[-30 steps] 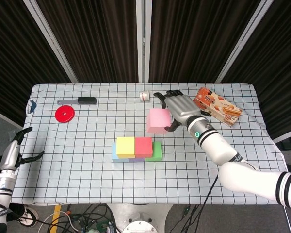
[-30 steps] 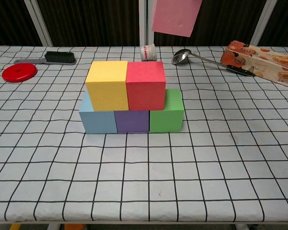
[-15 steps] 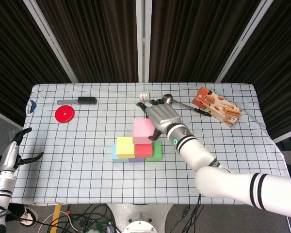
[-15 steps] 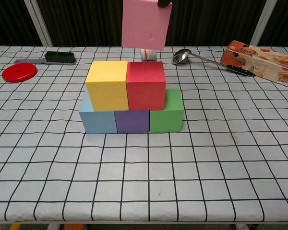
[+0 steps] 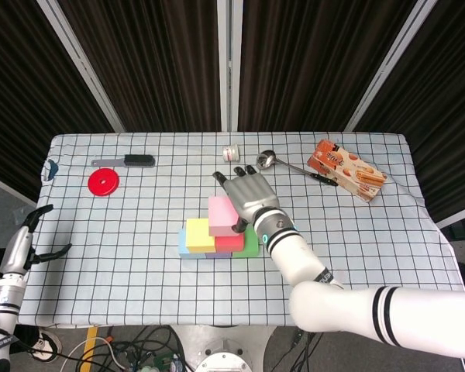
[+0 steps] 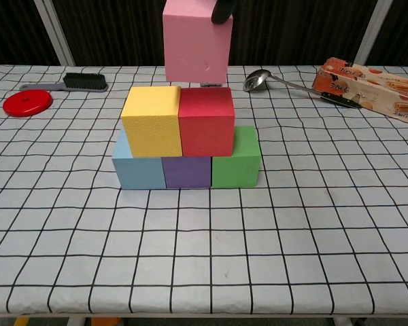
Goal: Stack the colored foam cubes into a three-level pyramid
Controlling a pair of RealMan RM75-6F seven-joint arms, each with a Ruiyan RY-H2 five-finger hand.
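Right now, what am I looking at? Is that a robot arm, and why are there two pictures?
Yes, it is a robot with two arms, and each arm ends in a hand with fingers. Both pictures show the same moment. One camera sits up high, like the robot's head, and looks down on the table. The other sits lower, like its chest, and looks across the table.

The right hand holds a pink cube in the air, just above the stack. The left hand waits empty and open at the table's edge.

The stack has a blue cube, a purple cube and a green cube at the bottom, with a yellow cube and a red cube on top.

Also on the checked cloth lie a red disc, a brush, a spoon and a snack box.
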